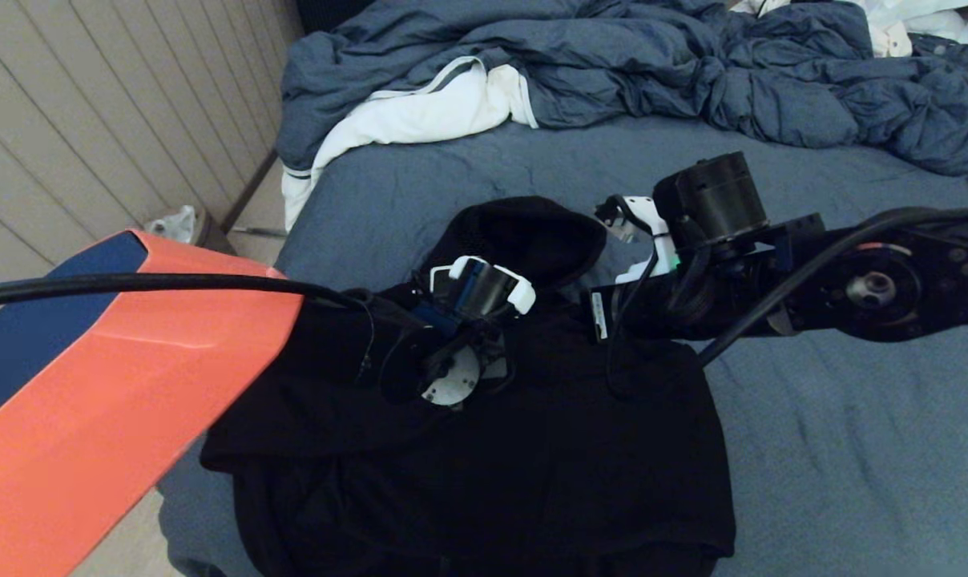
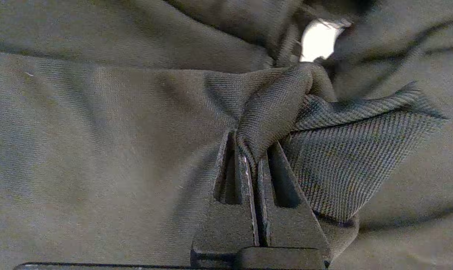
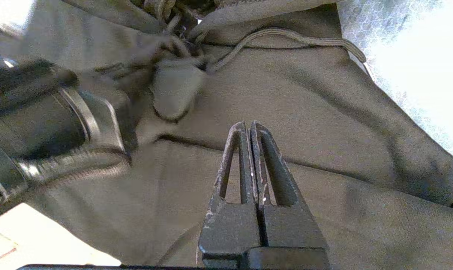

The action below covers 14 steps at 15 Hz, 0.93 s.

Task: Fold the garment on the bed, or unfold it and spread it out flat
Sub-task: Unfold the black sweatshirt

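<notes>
The black hooded garment [image 1: 532,449] lies on the bed [image 1: 853,449] near its front left corner, its hood [image 1: 524,232] pointing toward the far side. My left gripper [image 2: 252,150] is down on the garment's upper part, shut on a pinched-up fold of the black fabric [image 2: 275,108]. In the head view only its wrist [image 1: 480,292] shows above the cloth. My right gripper [image 3: 249,125] hovers just over the garment's chest beside the left one, shut, with nothing between its fingers. A drawstring [image 3: 286,35] lies beyond it.
A rumpled blue-grey duvet [image 1: 612,64] and a white cloth with grey stripes [image 1: 420,112] pile up at the far side of the bed. A panelled wall [image 1: 91,120] and the floor run along the left. My right arm [image 1: 772,272] reaches in from the right.
</notes>
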Motion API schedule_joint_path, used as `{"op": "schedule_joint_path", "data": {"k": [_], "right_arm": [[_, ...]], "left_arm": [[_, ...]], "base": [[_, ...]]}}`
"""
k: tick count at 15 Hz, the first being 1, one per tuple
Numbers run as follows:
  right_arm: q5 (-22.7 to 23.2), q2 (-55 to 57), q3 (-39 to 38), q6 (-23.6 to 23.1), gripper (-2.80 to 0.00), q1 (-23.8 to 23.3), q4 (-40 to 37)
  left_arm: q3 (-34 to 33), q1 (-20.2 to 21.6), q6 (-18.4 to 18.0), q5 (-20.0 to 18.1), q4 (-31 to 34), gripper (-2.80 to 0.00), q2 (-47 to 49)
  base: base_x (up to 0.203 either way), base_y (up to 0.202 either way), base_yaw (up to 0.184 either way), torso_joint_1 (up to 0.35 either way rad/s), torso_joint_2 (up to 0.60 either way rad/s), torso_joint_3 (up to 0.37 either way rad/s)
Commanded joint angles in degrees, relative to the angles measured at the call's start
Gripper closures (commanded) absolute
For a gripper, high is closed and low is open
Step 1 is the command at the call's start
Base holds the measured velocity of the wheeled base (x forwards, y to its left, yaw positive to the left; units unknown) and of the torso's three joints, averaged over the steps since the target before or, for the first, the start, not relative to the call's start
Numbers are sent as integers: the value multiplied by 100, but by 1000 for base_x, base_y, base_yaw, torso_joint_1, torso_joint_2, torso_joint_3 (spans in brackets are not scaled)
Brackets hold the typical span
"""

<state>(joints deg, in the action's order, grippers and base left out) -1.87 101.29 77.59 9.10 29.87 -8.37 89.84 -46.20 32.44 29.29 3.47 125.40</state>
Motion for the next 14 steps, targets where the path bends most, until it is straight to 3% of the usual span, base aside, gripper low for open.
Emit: {"op": "schedule_joint_path", "data": {"k": [1, 3, 6, 10, 14], "right_arm": [[2, -13, 1, 4, 0, 2, -6], [-5, -22, 1, 6, 0, 2, -6], [-2, -34, 1, 9, 0, 2, -7], [2, -66, -7, 13, 0, 2, -15], [-5, -74, -16, 13, 0, 10, -15]], "left_arm": [[-79, 44, 24, 24, 1, 0, -101], [-185, 162, 27, 32, -4, 0, -256], [-293, 717, 27, 22, 12, 0, -816], [-660, 2191, -16, -209, 34, 0, -1764], [-1125, 3926, -109, -1091, 30, 0, -2399]], "base": [[0, 0, 0, 0, 0, 0], [0, 0, 0, 0, 0, 0], [0, 0, 0, 0, 0, 0], [0, 0, 0, 0, 0, 0], [0, 0, 0, 0, 0, 0]]}}
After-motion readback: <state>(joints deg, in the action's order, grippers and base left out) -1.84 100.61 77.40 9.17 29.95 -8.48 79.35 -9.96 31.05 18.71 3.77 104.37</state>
